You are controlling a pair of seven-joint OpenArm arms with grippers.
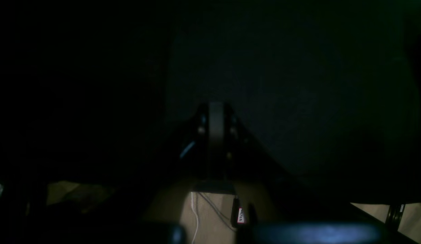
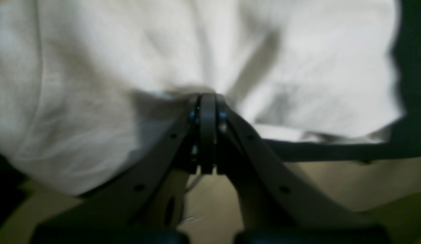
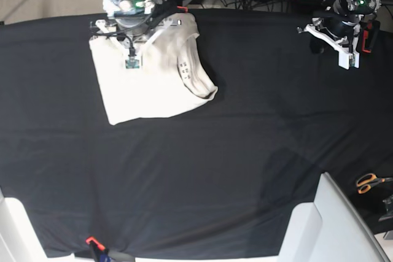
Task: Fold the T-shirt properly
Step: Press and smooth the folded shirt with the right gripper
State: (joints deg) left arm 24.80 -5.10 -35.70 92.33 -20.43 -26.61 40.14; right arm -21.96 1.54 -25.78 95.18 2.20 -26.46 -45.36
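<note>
Two arms: the right one is over the cloth at the far edge of the table, the left one is well apart at the other far corner.
T-shirt (image 3: 153, 81): cream cloth lying on the black tablecloth (image 3: 202, 170), already folded to a rough rectangle with one rounded bulge on the side toward the table's middle.
Right gripper (image 2: 207, 98): jaws pressed together, and the cloth bunches into creases just at the tips, so I judge it pinches a small fold of the shirt.
Left gripper (image 1: 216, 108): jaws together with nothing between them, over bare dark cloth.
Risk one: the pinch looks shallow; if the arm pulls fast, the fold may slip out and fall crooked.
Risk two: only one arm holds, so the free side can drag and undo the neat edges.
Risk three: the tips may also catch the tablecloth below; whether they do, I cannot tell.
Scissors (image 3: 368, 182): near the table edge, far from the work.
</note>
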